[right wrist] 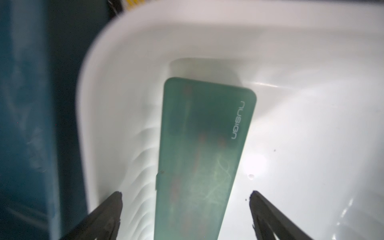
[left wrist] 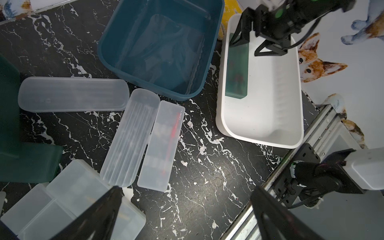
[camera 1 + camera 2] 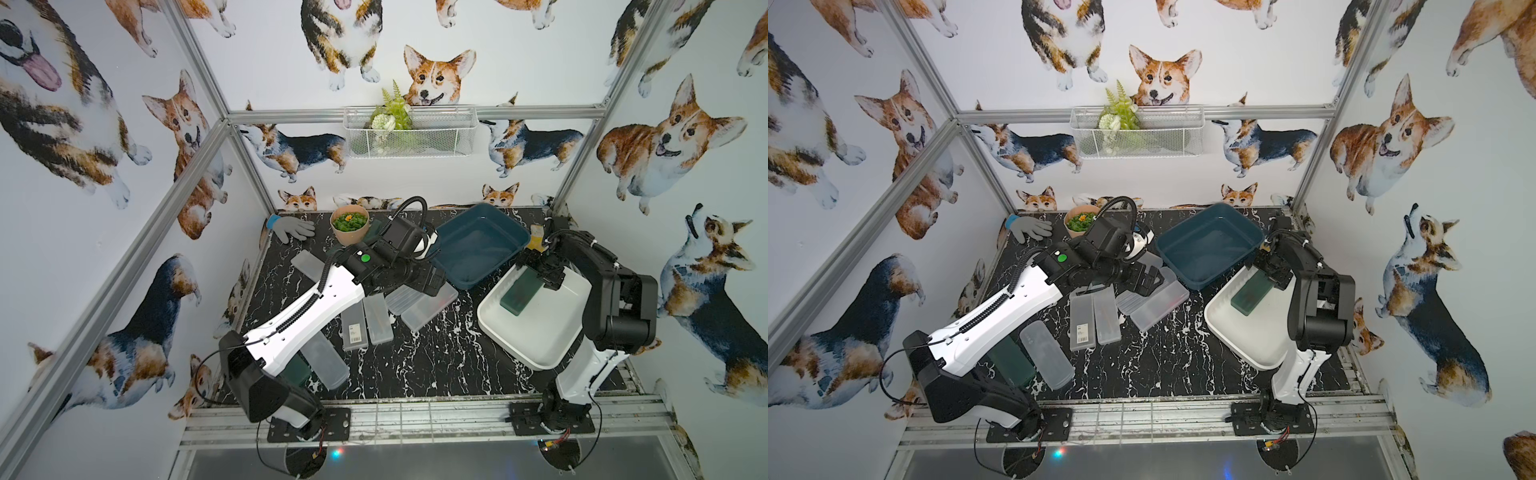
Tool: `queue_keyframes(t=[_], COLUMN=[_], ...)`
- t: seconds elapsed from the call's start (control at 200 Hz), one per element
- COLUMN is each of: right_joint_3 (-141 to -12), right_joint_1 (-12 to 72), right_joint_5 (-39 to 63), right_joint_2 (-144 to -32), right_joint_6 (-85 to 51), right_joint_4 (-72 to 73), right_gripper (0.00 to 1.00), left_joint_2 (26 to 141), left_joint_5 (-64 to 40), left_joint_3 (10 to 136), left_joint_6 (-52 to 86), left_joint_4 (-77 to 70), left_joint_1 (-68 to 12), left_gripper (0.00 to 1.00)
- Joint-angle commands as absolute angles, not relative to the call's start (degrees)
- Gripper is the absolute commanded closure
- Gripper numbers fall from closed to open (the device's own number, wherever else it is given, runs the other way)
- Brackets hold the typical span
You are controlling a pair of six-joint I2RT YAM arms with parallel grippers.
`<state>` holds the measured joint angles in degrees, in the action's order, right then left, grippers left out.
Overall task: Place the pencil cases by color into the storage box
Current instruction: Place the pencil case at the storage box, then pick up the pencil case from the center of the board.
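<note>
The white storage box (image 3: 536,332) holds one dark green pencil case (image 3: 520,293). It lies lengthwise along the box's wall on the side toward the teal box (image 3: 446,257), and the right wrist view shows "nusign" printed near one end. The teal box stands just beside the white storage box. Faint pale shapes show on its floor in the left wrist view, too dim to tell whether they are cases or reflections.

The right hand (image 1: 186,194) hangs inside the white storage box over the dark green pencil case. Its fingers are spread wide, one on each side, with white floor showing between each fingertip and the case, so it grips nothing.

The left hand (image 2: 186,190) is also spread wide and empty, over the black marble surface (image 2: 207,166) beside the white storage box. Two frosted cases (image 2: 128,137) lie side by side and touching on the surface near the box. A third frosted case (image 2: 72,94) lies farther from it, by the teal box. A pile of frosted cases (image 2: 62,207) lies farther off, cut off by the frame edge and partly behind a left finger. Two more dark green cases (image 2: 12,124) are cut off at the view's edge. In a top view another green case (image 3: 1011,361), well apart from the white storage box, is half hidden under the left arm (image 3: 1000,320).
</note>
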<state>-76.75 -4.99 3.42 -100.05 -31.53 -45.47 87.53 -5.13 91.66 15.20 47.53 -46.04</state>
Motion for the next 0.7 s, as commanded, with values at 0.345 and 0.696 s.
queue_keyframes(t=[0.345,0.696], right_joint_3=[-80.56,-100.54], right_joint_1=[14.58,41.09], right_joint_5=[-0.65,3.55], right_joint_2=[-83.3,-102.76], right_joint_6=[-32.44,-20.06], right_joint_4=[-43.13,-42.08], right_gripper=[0.0,0.0], left_joint_2=[89.18,78.14], left_joint_5=[-1.22,1.94], left_joint_3=[94.68,80.4], left_joint_6=[22.48,31.19], left_joint_4=[55.45,57.7], left_joint_1=[-30.89,-12.83], left_gripper=[0.0,0.0])
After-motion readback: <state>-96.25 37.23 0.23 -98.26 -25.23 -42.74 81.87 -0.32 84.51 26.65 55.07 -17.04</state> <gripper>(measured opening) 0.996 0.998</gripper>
